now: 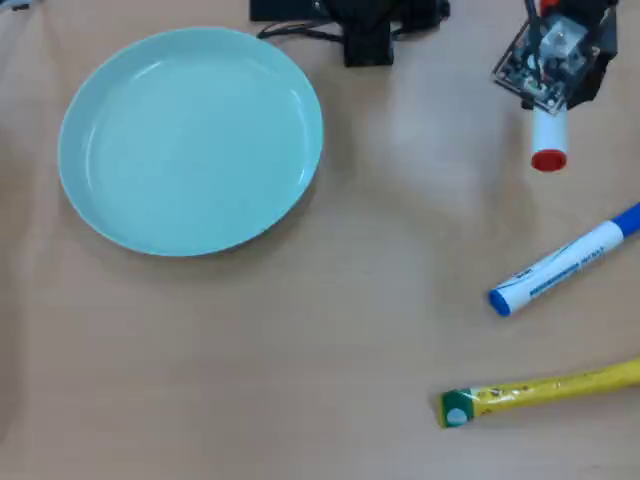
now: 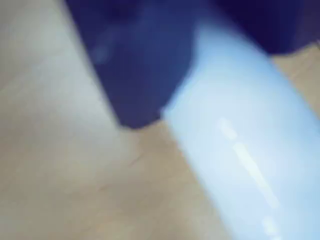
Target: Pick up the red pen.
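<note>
The red pen lies at the top right of the overhead view, a white barrel with its red end pointing toward the near edge. My gripper is over its upper part, and the wrist hardware hides the rest of the pen. In the wrist view the white barrel fills the right side, very close and blurred. A dark finger presses against its left side, and another dark part sits at its upper right. The gripper looks shut on the barrel.
A large light-green plate sits at the upper left. A white marker with a blue cap lies diagonally below the gripper. A thin yellow stick packet with a green tip lies near the bottom right. The arm's black base stands at the top centre.
</note>
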{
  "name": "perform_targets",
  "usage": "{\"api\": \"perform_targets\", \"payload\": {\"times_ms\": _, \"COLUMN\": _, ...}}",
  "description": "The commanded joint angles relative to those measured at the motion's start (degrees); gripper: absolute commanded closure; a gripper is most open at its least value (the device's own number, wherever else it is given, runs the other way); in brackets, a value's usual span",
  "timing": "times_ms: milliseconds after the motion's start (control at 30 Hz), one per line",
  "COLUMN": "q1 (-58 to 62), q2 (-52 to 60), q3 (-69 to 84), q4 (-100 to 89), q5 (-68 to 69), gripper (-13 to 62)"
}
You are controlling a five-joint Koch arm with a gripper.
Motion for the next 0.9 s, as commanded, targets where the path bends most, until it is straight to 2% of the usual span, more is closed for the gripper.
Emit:
{"api": "perform_targets", "payload": {"times_ms": 0, "q1": 2.8, "q2": 2.5, "q3": -4.7, "q4": -4.1, "q5": 2.6, "gripper": 55.6}}
{"api": "perform_targets", "payload": {"times_ms": 300, "q1": 11.2, "q2": 5.4, "q3": -4.6, "q4": -9.8, "q5": 8.5, "gripper": 55.6}}
{"api": "perform_targets", "payload": {"times_ms": 867, "q1": 13.7, "q2": 13.7, "q3": -4.4, "q4": -7.9, "q5": 12.2, "gripper": 55.8}}
